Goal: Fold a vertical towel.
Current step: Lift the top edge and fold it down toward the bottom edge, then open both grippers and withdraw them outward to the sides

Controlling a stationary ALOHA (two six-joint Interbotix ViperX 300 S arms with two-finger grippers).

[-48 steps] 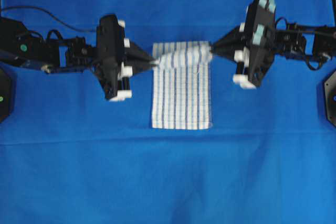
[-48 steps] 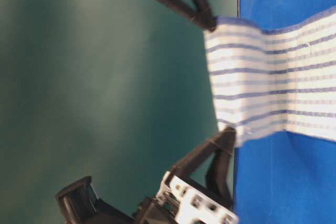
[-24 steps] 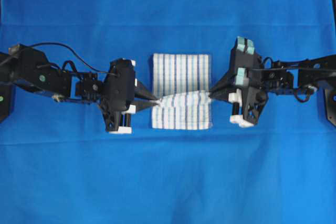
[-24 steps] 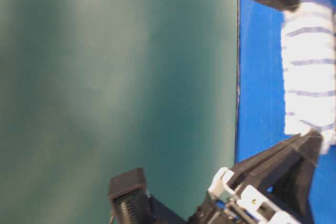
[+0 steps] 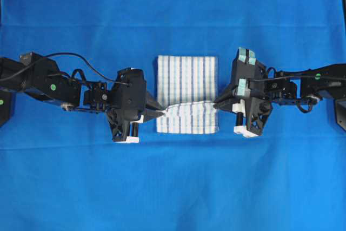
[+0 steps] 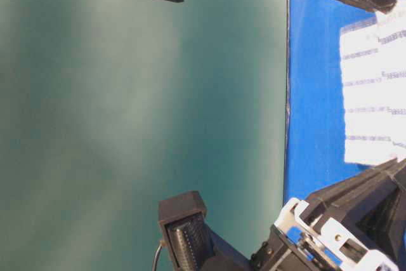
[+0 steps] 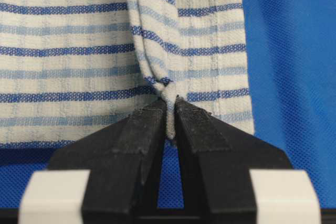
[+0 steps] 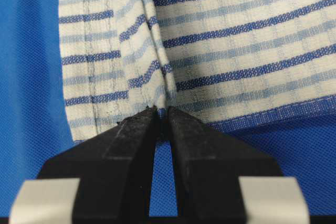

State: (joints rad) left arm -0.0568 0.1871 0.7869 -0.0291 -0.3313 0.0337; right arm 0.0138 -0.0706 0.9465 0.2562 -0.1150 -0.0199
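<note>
Both pincers are pinching the towel (image 5: 186,93) at mid-frame: the left pincer (image 5: 161,113) is gripping its left edge, the right pincer (image 5: 216,104) its right edge, over the blue cloth (image 5: 173,187).

Only my two black arms (image 5: 65,87) flank the white blue-striped woven towel (image 5: 186,77); the surrounding plain blue cloth (image 5: 173,187) lies bare.

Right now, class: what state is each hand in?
Left hand: closed, pinching the towel edge.
Right hand: closed, pinching the towel's opposite edge.
</note>
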